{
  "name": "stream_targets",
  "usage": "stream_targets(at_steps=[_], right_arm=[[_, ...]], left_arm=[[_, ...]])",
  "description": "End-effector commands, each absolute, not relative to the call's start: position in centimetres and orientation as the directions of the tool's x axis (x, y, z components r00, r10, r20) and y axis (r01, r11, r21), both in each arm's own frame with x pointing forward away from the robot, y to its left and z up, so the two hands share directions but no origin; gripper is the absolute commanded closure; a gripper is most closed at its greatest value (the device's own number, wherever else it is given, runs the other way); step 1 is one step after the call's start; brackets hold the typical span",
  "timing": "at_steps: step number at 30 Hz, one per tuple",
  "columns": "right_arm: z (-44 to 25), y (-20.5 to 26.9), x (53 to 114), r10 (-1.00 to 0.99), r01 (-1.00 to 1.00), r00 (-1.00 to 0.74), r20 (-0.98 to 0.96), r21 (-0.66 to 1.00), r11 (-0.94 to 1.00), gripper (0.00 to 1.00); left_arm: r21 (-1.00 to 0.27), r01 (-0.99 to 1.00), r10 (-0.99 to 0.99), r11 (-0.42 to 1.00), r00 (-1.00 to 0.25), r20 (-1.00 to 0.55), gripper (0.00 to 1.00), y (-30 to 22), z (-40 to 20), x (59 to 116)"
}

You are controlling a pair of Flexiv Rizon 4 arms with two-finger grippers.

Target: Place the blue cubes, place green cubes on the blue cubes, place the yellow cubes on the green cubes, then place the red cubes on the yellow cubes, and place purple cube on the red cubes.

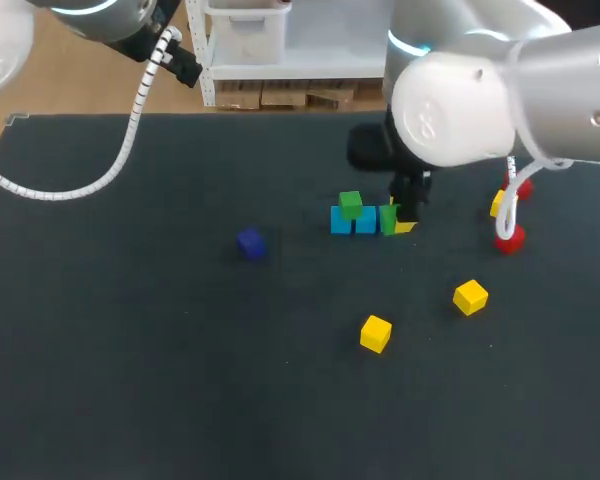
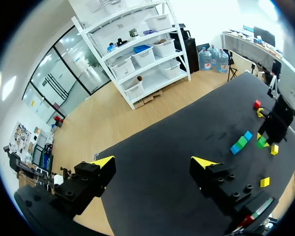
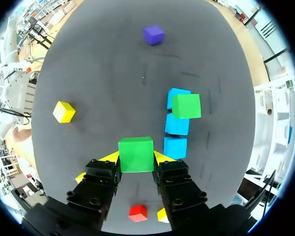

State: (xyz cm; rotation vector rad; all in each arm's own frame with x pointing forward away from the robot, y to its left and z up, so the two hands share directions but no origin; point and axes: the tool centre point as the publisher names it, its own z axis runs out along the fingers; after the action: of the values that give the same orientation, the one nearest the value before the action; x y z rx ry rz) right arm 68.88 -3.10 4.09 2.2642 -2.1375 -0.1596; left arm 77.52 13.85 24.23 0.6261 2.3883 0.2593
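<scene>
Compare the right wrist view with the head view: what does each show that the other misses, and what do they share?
Only the right wrist view: a third blue cube, nearest the gripper in the row, and the right gripper with both fingers against the sides of a green cube.
Only the head view: the left arm up at the far left corner, and the bulk of the right arm above the cubes.
Both: the purple cube, the stacked green cube on the blue cubes, and a loose yellow cube.
</scene>
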Motion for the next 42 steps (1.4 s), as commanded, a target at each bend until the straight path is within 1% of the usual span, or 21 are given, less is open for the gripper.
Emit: stream_targets(at_steps=[1, 21, 42], right_arm=[[3.4, -3.3, 69.9, -0.996, -0.989, 0.042, -0.076, 0.138, -0.052, 1.00], [2.4, -2.3, 70.3, -0.991, -0.992, 0.015, -0.134, 0.119, -0.032, 1.00], [2.2, -2.2, 72.8, -0.987, -0.993, 0.018, -0.158, 0.115, -0.036, 1.00]], left_arm=[[0.334, 0.372, 0.499, 0.866, -0.676, -0.542, 0.00, 13.9, 24.2, 77.5], [0.334, 0.372, 0.499, 0.866, -0.676, -0.542, 0.00, 13.9, 24.2, 77.5], [0.334, 0.372, 0.499, 0.866, -0.676, -0.542, 0.00, 13.9, 24.2, 77.5]])
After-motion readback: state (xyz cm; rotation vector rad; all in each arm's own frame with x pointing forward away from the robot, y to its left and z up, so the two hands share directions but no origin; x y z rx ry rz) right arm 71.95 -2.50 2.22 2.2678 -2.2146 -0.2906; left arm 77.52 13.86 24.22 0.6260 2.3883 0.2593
